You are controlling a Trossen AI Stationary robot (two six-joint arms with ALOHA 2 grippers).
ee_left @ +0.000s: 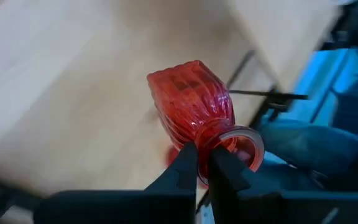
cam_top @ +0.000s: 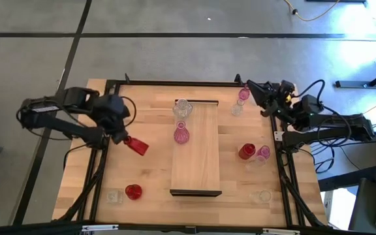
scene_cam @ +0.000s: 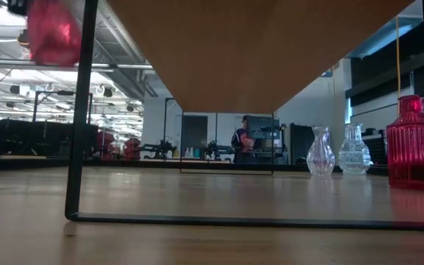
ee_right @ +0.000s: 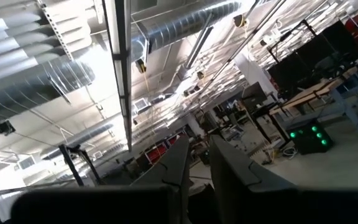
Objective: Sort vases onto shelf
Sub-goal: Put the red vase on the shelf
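My left gripper hangs over the table's left part, shut on a ribbed red vase, left of the light-wood shelf. A clear vase and a pink vase stand on the shelf's far part. More vases stand on the table: pink, red, red. My right gripper is raised at the far right corner, pointing upward, slightly open with nothing between its fingers. My left gripper pinches the red vase at its mouth rim, the glass wall between the two fingers; one finger seems to be in the mouth, the other outside by the neck. The fingers slant down. The vase sticks out beyond them, base foremost, lifted clear of the table.
Further vases stand right of the shelf: clear, pink, clear. A clear one stands near left. The table's black frame runs round its edges. The shelf's near half is bare wood.
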